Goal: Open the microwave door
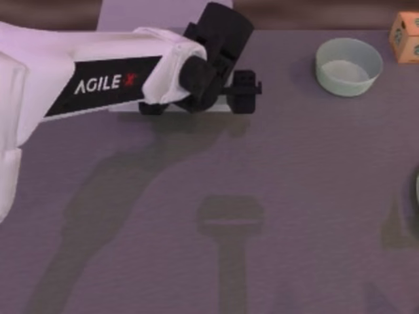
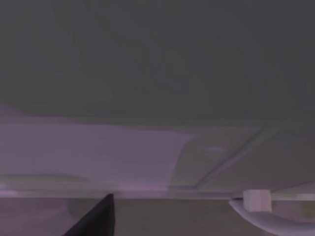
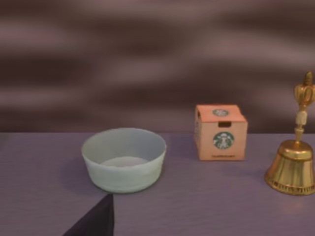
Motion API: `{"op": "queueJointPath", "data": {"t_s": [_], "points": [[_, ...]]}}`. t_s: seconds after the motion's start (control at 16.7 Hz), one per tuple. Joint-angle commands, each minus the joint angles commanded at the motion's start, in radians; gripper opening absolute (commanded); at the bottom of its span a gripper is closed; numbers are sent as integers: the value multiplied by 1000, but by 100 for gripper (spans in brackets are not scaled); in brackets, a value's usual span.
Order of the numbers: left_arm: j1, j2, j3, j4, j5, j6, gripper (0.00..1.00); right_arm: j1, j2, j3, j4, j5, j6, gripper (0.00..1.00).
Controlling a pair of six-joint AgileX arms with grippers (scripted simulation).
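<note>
The microwave (image 1: 157, 12) stands at the table's far edge, mostly hidden under my left arm. In the left wrist view the microwave door (image 2: 157, 59) fills the picture at very close range, its grey window above a pale frame. The door's pale curved handle (image 2: 275, 223) hangs from a small block. My left gripper (image 1: 249, 91) is open right at the microwave's front, with one dark fingertip (image 2: 101, 216) showing beside the handle and not touching it. The right gripper is out of the top view. One of its fingers (image 3: 98, 219) shows over the table, holding nothing.
A pale green bowl (image 1: 347, 65) sits at the back right, also seen close ahead of the right wrist as the bowl (image 3: 123, 160). An orange printed box (image 1: 406, 36) stands in the far right corner, and a golden bell (image 3: 294, 169) is beside the box (image 3: 220, 132).
</note>
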State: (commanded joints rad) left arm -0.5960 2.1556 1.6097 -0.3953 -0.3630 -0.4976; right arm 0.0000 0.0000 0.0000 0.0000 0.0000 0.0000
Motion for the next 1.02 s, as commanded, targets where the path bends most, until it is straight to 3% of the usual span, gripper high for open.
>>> {"op": "queueJointPath", "data": {"t_s": [0.06, 0.84, 1.02], "points": [[0, 0, 0, 0, 0, 0, 100, 0, 0, 0, 0, 0, 0, 100], [0, 0, 0, 0, 0, 0, 2, 0, 0, 0, 0, 0, 0, 100], [0, 0, 0, 0, 0, 0, 0, 0, 0, 0, 0, 0, 0, 100]]}}
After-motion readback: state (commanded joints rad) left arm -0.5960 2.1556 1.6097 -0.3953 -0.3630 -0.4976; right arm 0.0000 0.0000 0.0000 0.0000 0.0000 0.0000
